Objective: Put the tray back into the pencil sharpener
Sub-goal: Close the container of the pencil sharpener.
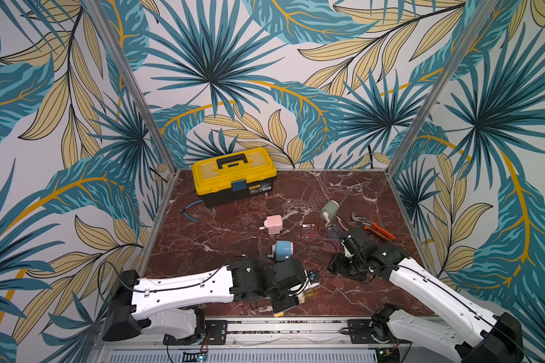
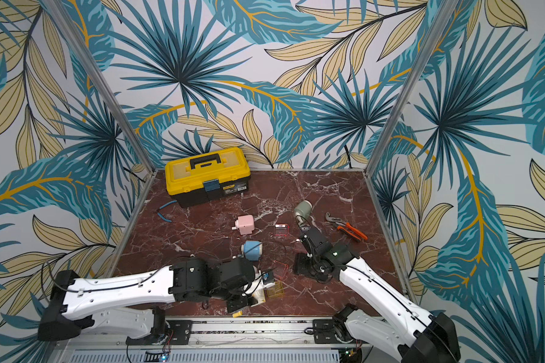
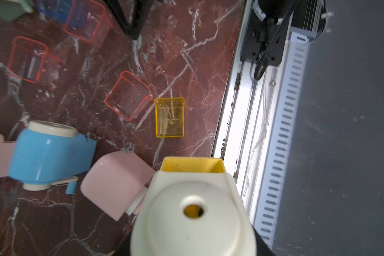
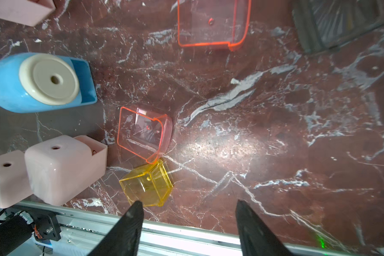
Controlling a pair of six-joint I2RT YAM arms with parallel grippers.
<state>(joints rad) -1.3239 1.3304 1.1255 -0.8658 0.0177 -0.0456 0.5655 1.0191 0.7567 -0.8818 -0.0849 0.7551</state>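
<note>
Red-brown marble tabletop (image 1: 359, 195) with white veins carries everything, between leaf-patterned walls. The left gripper (image 1: 309, 283) is closed around a cream plastic pencil sharpener with a yellow inner slot (image 3: 193, 210). Its fingers are hidden under the body, so I judge the hold from how the sharpener fills the left wrist view. The slot mouth is turned toward the small transparent yellow tray (image 3: 169, 117), which lies on the marble a little ahead of this gripper, probably so that the tray can slide straight in. The right gripper (image 4: 189, 202) has its jaws widely parted and holds nothing; the yellow tray lies beyond one fingertip (image 4: 138, 206), not between the two. Only the right wrist view shows this gap, and also that a transparent red tray (image 4: 144, 133) stands right against the yellow tray's corner. In both top views the left arm covers the grasp, and the slot is not visible.
</note>
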